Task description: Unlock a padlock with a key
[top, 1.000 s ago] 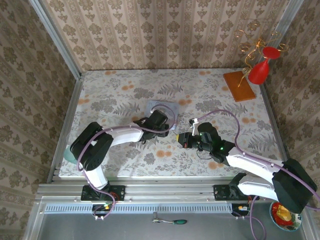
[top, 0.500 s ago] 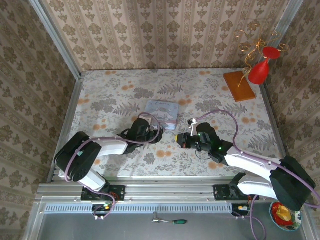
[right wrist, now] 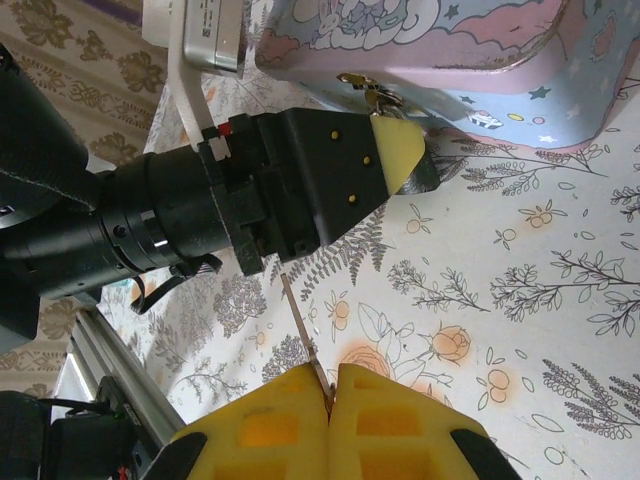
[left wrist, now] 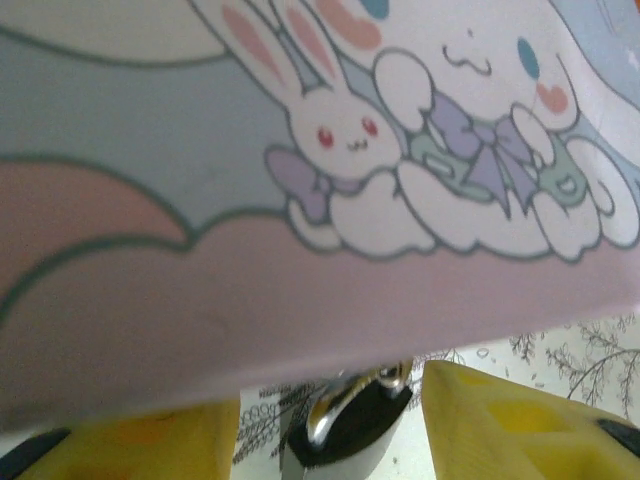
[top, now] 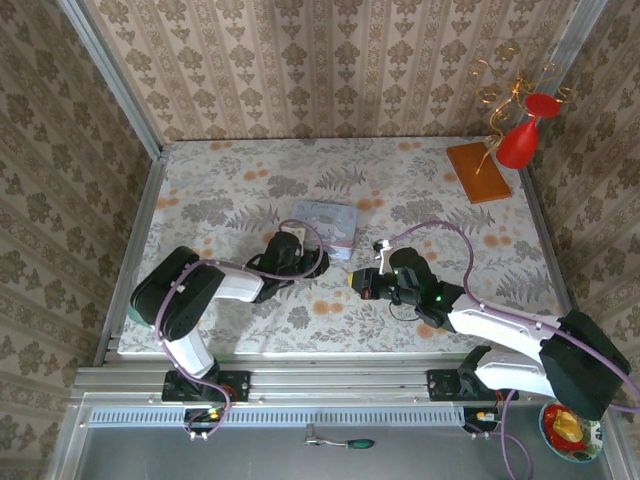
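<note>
Lying between wallpapered walls point(top: 330, 70), the floral tabletop point(top: 230, 190) hosts right fingers point(right wrist: 280, 425) pinching the key point(right wrist: 303, 330), left fingers point(left wrist: 520, 430) parted around the padlock point(left wrist: 350, 425).

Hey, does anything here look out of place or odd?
Only one thing: a green-handled tool lies loose in the grey trough in front of the arms' bases, off the table. Nothing looks spilled or damaged.

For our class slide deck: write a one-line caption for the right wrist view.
Right gripper shut on the key, blade aimed at the left gripper beside the tin.
</note>
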